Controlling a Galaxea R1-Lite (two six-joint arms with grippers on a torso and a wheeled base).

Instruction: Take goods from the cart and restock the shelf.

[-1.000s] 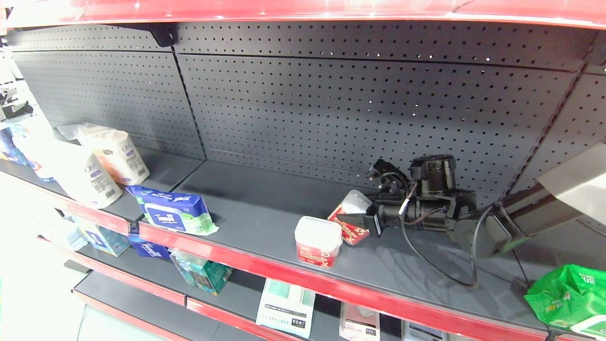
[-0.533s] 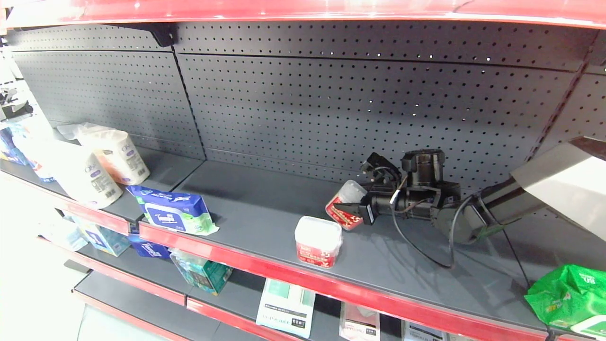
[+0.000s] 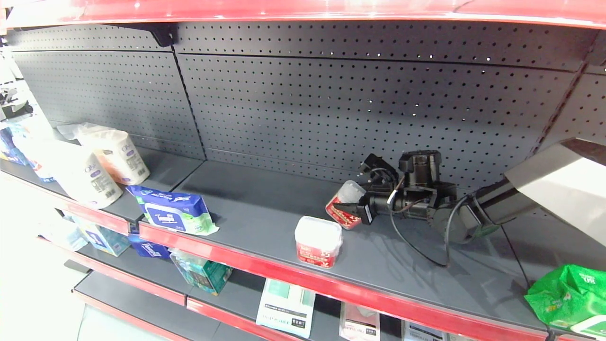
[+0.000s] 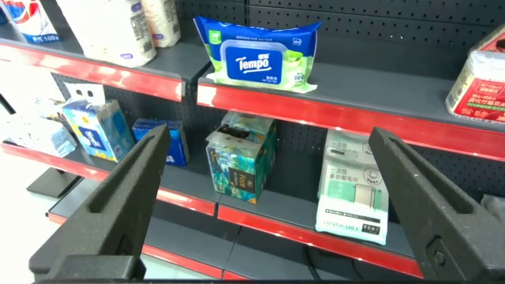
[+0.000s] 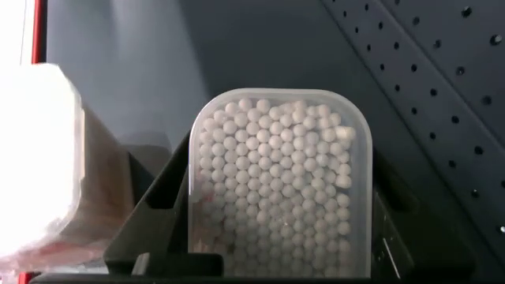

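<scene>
My right gripper [image 3: 349,211] is shut on a clear tub of cotton swabs [image 3: 349,193] with a red label, held tilted just above the grey shelf board [image 3: 255,208], toward its back. In the right wrist view the same tub [image 5: 280,173] sits between the two black fingers [image 5: 162,205], its white swab tips showing through the lid. A second, matching tub [image 3: 318,240] stands upright near the shelf's red front edge, ahead and left of the held one; it shows as a white blur [image 5: 39,166] beside the gripper. My left gripper [image 4: 268,197] hangs open in front of the lower shelves, holding nothing.
A blue wipes pack [image 3: 174,210] and white tissue rolls [image 3: 87,175] occupy the shelf's left part. A green pack [image 3: 568,296] lies at the far right. The perforated back panel [image 3: 331,109] is close behind the held tub. Lower shelves hold a teal box [image 4: 241,158] and a white pack [image 4: 353,193].
My right arm has carried the held tub a little to the left and farther back over the shelf. The standing tub and the other goods stayed put.
</scene>
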